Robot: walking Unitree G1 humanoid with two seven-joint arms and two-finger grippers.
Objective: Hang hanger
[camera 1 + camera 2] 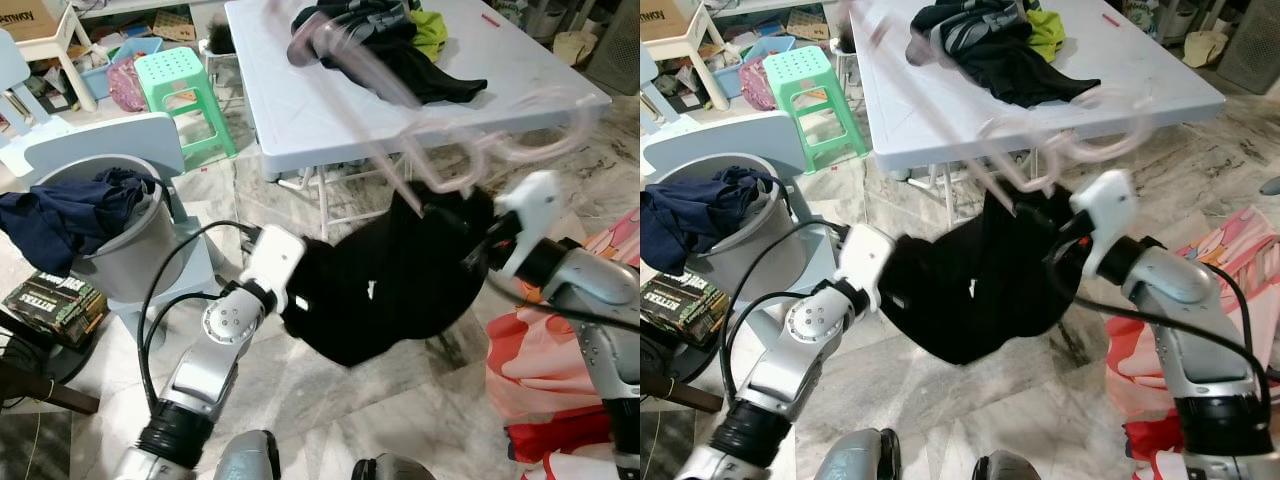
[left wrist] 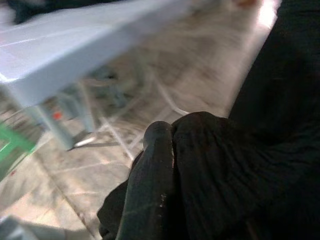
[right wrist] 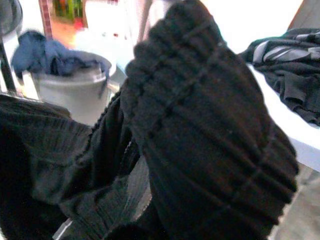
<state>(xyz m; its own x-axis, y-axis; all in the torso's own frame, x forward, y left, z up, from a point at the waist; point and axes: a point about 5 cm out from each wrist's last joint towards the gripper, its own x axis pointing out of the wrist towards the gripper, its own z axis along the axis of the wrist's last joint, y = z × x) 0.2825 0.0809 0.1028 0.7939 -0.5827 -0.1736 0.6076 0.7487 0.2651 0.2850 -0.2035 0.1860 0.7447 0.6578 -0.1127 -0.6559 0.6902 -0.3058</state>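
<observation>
Black garment (image 1: 390, 290) pinched between both grippers' fingers — blurred pink hanger (image 1: 440, 140) above, long axis crosswise.

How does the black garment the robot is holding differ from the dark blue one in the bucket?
The black garment is stretched in the air between the left hand and right hand, on a blurred pink hanger. The dark blue garment lies crumpled, draped over the grey bucket. Both are dark cloth.
</observation>
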